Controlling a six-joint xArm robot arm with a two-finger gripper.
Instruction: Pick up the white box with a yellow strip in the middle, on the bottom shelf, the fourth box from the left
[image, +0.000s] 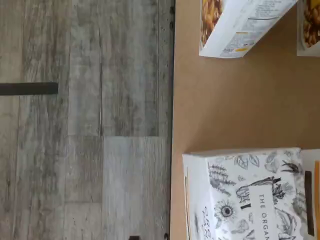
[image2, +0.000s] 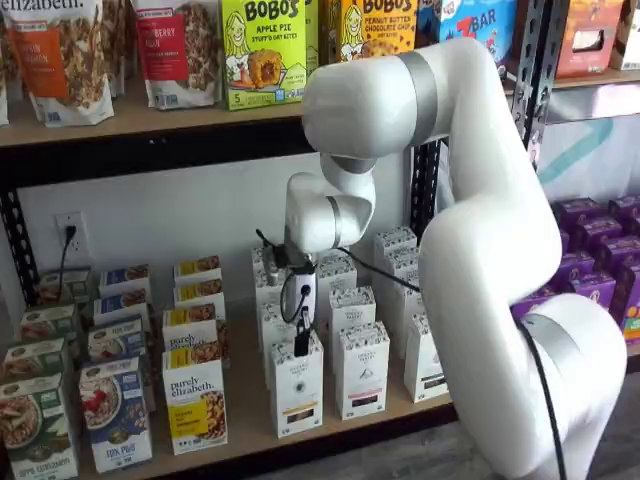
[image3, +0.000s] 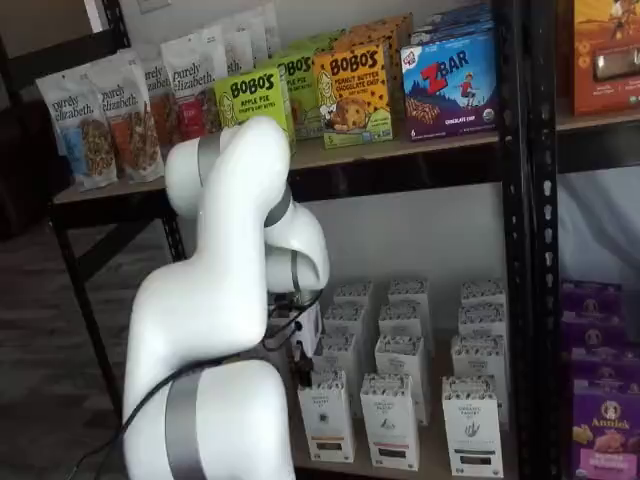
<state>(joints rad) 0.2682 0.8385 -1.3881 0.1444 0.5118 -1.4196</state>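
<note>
The bottom shelf (image2: 240, 440) holds rows of cartons. The white box (image2: 296, 385), speckled on top with a thin yellowish band low down, stands at its front edge. My gripper (image2: 301, 343) hangs just above it; I cannot tell its spread.

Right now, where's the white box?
The white box stands at the front edge of the bottom shelf, right of the purely elizabeth box and left of a like white carton, with the gripper directly above it.
</note>
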